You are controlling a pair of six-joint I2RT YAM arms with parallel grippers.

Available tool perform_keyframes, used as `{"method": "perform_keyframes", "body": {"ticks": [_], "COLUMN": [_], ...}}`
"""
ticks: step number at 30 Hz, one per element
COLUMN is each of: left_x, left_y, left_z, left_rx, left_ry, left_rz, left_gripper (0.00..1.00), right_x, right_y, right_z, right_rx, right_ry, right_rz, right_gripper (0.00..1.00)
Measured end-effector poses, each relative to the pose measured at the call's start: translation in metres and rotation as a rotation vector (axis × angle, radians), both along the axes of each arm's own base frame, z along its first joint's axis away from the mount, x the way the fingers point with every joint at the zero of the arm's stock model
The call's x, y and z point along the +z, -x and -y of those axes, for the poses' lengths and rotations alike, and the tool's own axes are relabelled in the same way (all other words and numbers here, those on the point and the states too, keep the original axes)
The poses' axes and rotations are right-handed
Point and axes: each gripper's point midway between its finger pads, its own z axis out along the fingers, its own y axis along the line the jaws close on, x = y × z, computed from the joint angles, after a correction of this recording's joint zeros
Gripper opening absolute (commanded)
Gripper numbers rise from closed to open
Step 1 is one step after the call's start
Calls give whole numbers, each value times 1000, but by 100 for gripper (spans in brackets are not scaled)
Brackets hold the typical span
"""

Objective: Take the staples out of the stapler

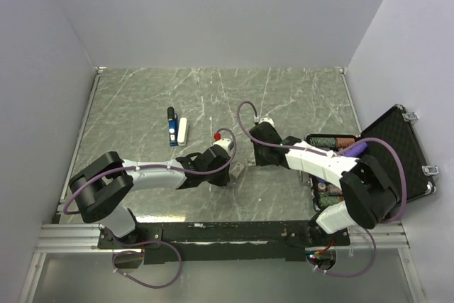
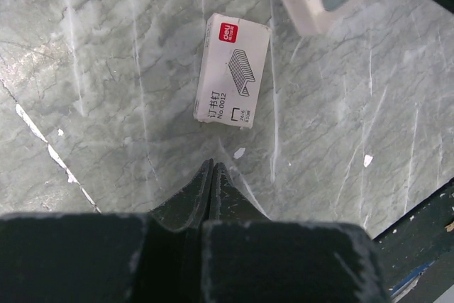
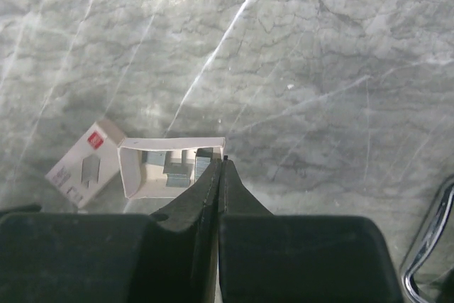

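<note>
The stapler (image 1: 173, 127), blue and black with a whitish bar (image 1: 183, 129) beside it, lies on the marble table left of centre, away from both grippers. It shows only in the top view. My left gripper (image 2: 213, 165) is shut and empty just short of a white staple-box sleeve (image 2: 233, 69). My right gripper (image 3: 220, 162) is also shut, its tips at the right wall of an open white tray (image 3: 135, 172) that holds staple strips (image 3: 176, 172). I see that wall held between its fingers. In the top view both grippers, left (image 1: 228, 172) and right (image 1: 247, 162), meet near the small box (image 1: 240, 169).
An open black case (image 1: 397, 148) with tools inside stands at the table's right edge, beside the right arm. The box sleeve (image 3: 84, 164) lies left of the tray. Grey walls close the table on three sides.
</note>
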Motion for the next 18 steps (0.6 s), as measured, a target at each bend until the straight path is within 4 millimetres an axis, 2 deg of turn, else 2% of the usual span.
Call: {"method": "perform_keyframes", "body": {"ticks": [11,18], "left_x": [-4,-7], "left_y": [1,3], "left_z": [-2,-4], "left_rx": [3,4], "left_ry": [1,-3], "left_rz": [-3,-6], "left_gripper": [1,1], "right_x": [-23,-24], "right_y": [-12,-15], "right_z": [-7,-10], "right_rx": [-9,-10], "right_ry": [35,28], "right_rz": [-46,-40], "right_gripper": [0,0]}}
